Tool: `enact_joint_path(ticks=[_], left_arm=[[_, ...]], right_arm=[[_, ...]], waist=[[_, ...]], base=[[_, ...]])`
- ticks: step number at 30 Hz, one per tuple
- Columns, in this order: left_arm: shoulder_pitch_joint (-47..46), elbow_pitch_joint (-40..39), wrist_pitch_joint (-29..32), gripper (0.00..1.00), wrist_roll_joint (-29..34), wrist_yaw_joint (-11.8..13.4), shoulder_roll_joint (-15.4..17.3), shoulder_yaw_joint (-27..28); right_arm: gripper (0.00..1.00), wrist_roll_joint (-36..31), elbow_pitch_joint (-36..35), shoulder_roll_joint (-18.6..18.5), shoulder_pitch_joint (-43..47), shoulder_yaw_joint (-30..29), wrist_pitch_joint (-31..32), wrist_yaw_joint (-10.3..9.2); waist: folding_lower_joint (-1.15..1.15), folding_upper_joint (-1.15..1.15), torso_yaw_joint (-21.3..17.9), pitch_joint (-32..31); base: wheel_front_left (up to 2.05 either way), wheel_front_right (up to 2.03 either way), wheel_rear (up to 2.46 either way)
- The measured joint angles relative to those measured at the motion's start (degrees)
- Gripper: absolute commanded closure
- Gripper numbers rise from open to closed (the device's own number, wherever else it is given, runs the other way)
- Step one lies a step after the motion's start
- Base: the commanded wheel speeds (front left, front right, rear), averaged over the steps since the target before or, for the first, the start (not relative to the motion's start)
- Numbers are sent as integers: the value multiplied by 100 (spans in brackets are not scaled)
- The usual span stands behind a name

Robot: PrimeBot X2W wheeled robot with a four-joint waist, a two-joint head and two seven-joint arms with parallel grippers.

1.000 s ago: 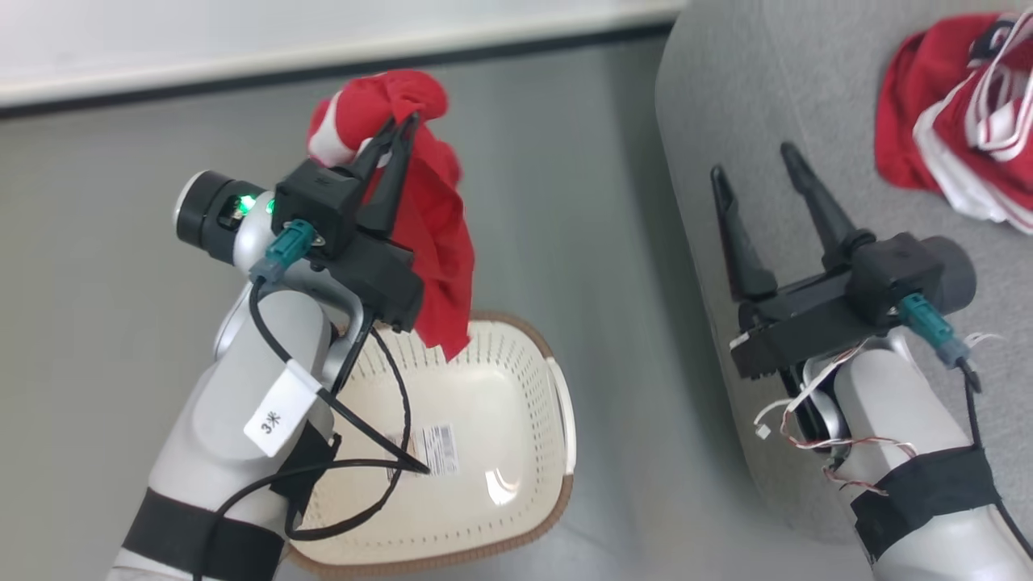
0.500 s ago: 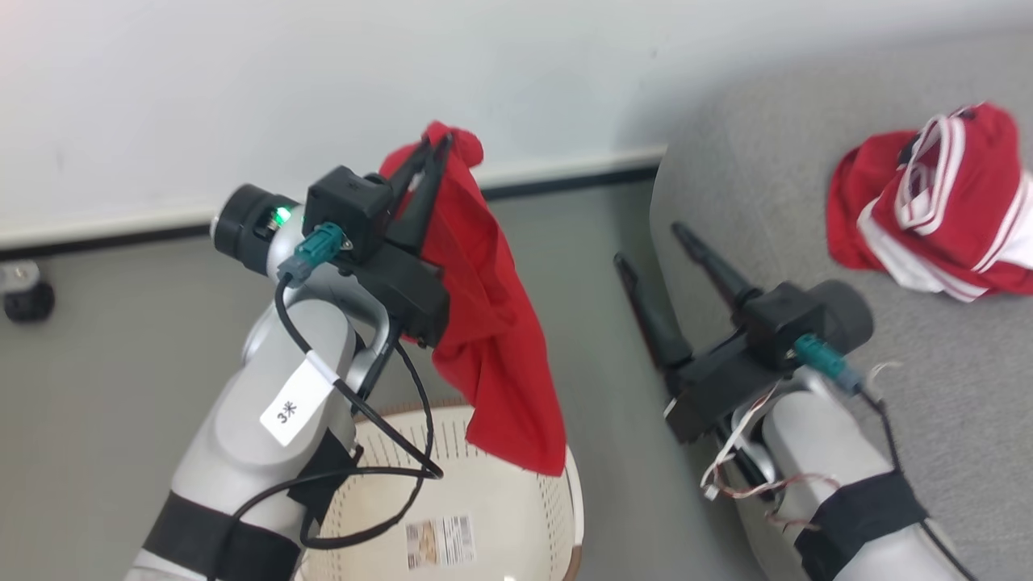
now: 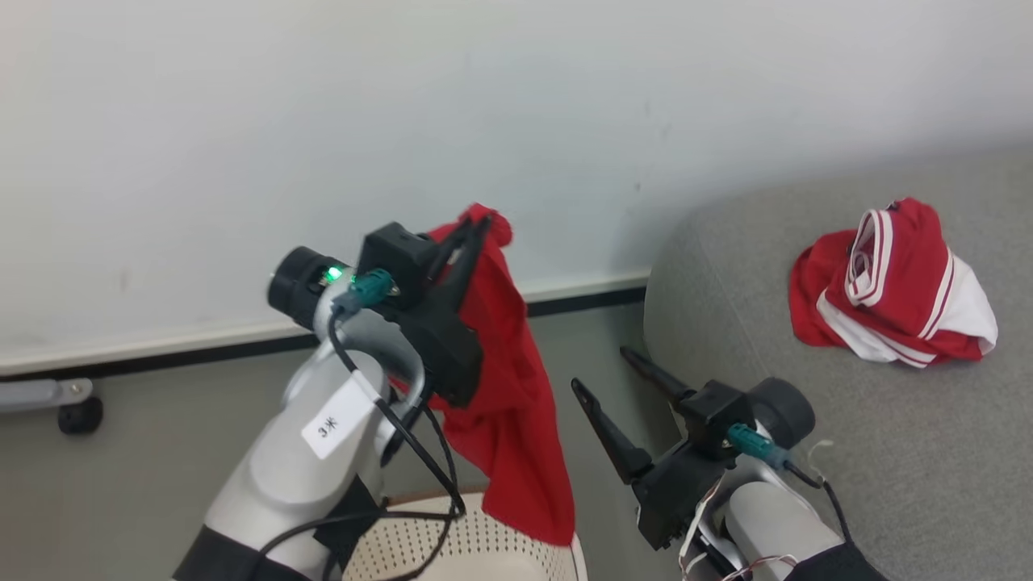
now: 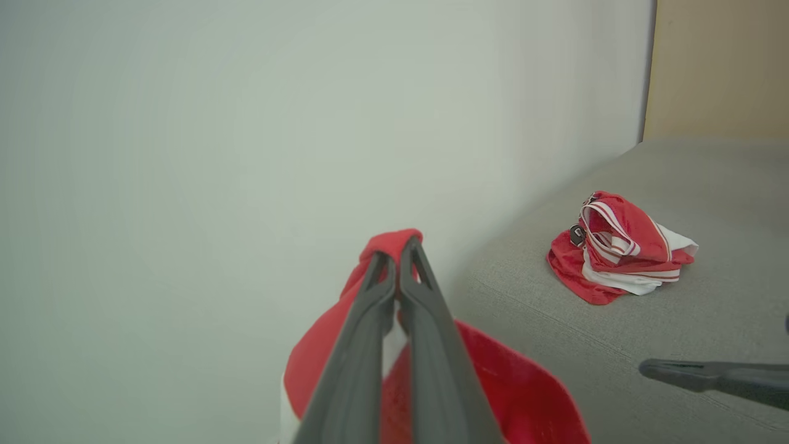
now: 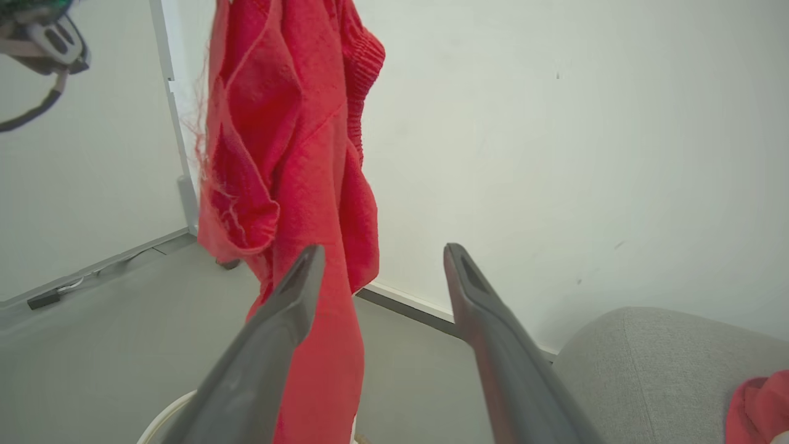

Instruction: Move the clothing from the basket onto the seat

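The left gripper (image 3: 472, 228) was clenched on a red garment (image 3: 504, 403), which hung (in one long limp fold) above the basket (image 3: 488, 558). The right gripper (image 3: 599, 367) stood released, jaws spread wide and empty, just beside the seat (image 3: 928, 452), where a striped red-and-white garment (image 3: 888, 282) lay bunched.
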Motion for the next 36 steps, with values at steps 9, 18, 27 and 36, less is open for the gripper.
enact_joint_path(ticks=[9,18,27,36], left_arm=[[103,-526,264,100,-597,68,-4,-717],[197,-818,411,100,-911,257,2,-944],[360,-913,469,100,-1022,422,5,-894],[860,-824,374,28,-1068,634,178,-646]], right_arm=[[0,260,467,37,-387,670,1,2],[75,714,845,87,-708,1166,1,7],[100,1180,980,99,-953,1504,1,7],[100,1481,836,-112,-1123,1624,1,7]], waist=[[1,0,223,-369],[1,1,482,-441],[1,1,576,-425],[1,1,367,-414]], base=[[0,0,0],[0,0,0],[0,0,0],[0,0,0]])
